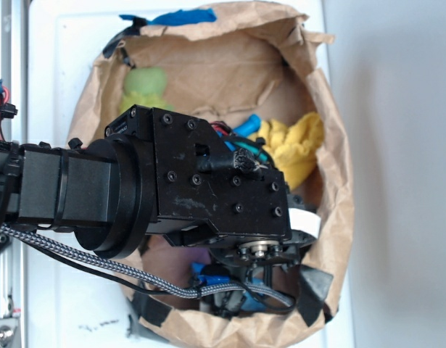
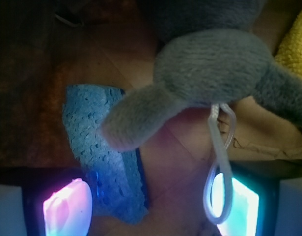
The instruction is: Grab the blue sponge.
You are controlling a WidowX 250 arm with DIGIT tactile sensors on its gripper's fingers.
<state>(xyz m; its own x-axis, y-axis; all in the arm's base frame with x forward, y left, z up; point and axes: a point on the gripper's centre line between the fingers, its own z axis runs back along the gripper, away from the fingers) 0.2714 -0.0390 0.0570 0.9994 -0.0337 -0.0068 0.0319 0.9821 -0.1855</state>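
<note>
Brown paper bag (image 1: pixel 331 123), torn open and rumpled, is seen from the exterior view to carry everything, and most of its middle is covered by the black arm and wrist housing (image 1: pixel 208 185) reaching in from the left edge. Near the bag's upper left rim a pale green soft item (image 1: pixel 144 85) is seen, and toward its right wall a crumpled yellow cloth (image 1: pixel 299 145) is lying. Strips of blue tape (image 1: pixel 183 16) are fixed along the top rim. In the wrist view the blue sponge (image 2: pixel 99 147) is found lying flat on the bag's paper floor, left of centre, its porous face lit blue at the lower end. Its right part is overlapped by a limb of a grey plush toy (image 2: pixel 209 73), from which a white cord loop (image 2: pixel 219 162) is hanging down toward the right fingertip. The gripper (image 2: pixel 151 201) is seen with its jaws spread wide, one glowing fingertip at each lower corner of the wrist view; the sponge's lower end is placed just beside the left fingertip (image 2: pixel 67 206), and nothing is held between them.
</note>
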